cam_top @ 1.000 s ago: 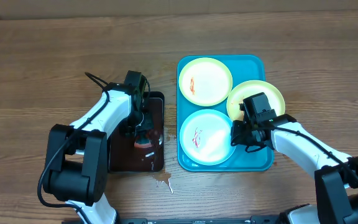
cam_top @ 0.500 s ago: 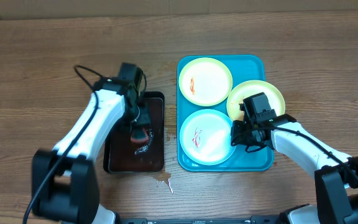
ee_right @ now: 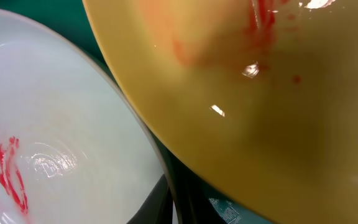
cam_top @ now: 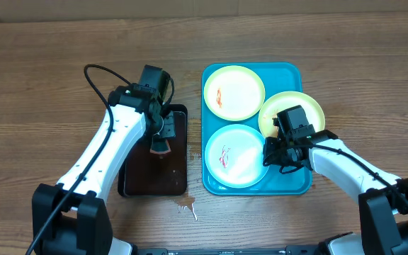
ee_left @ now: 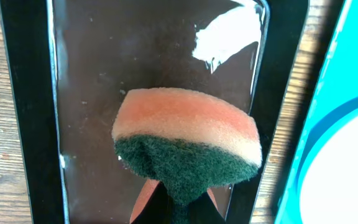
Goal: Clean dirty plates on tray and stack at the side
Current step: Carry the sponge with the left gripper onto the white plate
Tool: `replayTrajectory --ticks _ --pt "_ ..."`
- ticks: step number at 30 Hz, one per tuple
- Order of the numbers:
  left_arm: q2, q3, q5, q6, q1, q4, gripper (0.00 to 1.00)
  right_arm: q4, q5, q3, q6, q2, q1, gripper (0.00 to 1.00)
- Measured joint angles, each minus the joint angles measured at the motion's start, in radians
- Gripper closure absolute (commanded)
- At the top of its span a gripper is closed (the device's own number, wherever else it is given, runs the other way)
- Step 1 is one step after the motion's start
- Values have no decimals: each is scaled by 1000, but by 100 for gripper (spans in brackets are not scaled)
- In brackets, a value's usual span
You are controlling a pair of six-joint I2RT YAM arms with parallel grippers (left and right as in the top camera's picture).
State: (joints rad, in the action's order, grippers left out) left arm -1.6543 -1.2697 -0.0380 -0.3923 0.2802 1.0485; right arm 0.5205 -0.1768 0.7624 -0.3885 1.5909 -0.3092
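- Since the earlier overhead frames, the left arm has swung up and outward. It has carried the sponge (cam_top: 161,146) from the lower middle of the black tray (cam_top: 137,180) toward that tray's center. The right arm has not shifted.
- The left gripper (ee_left: 176,202) is clamped on the sponge's green scouring side, with the orange foam facing away. The sponge hangs over the wet black tray, just beside the turquoise tray (cam_top: 289,69).
- The right gripper (cam_top: 279,155) sits at the near edge of the second yellow-green plate (cam_top: 310,106), next to the white plate (cam_top: 234,154). The wrist view shows a dark finger on each side of the white plate's rim, but whether it grips cannot be told.
- Plate positions: the upper yellow-green plate (cam_top: 234,92) and the white plate lie flat in the turquoise tray. The second yellow-green plate overlaps the tray's right rim and appears tilted over the white plate.
- Progress: all three plates show red-orange smears, so none is judged clean. No plate is stacked at the side.
- Remaining: wipe each plate, then stack all three.
- A small puddle (cam_top: 185,207) sits on the table below the black tray.
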Motion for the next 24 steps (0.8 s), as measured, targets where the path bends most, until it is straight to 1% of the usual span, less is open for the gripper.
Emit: replayTrajectory --ticks 4,6,10,13,16,18,21,24 --pt "-3 -66 40 0 23 49 96 0 0 0 0 0 0 92" --pt "-3 -116 76 0 45 39 96 1 0 0 0 0 0 92" --pt "-3 -160 142 -7 129 -50 96 1 0 0 0 0 0 92" --pt "-18 -160 172 -39 228 -117 96 1 0 0 0 0 0 92" --pt "-69 -161 189 -71 313 -185 96 1 0 0 0 0 0 92" --pt "-135 -161 199 -100 364 -235 96 1 0 0 0 0 0 92" --pt "-230 -161 209 -137 396 -262 96 1 0 0 -1 0 0 92" --pt "-306 -161 226 -168 398 -267 96 1 0 0 0 0 0 92"
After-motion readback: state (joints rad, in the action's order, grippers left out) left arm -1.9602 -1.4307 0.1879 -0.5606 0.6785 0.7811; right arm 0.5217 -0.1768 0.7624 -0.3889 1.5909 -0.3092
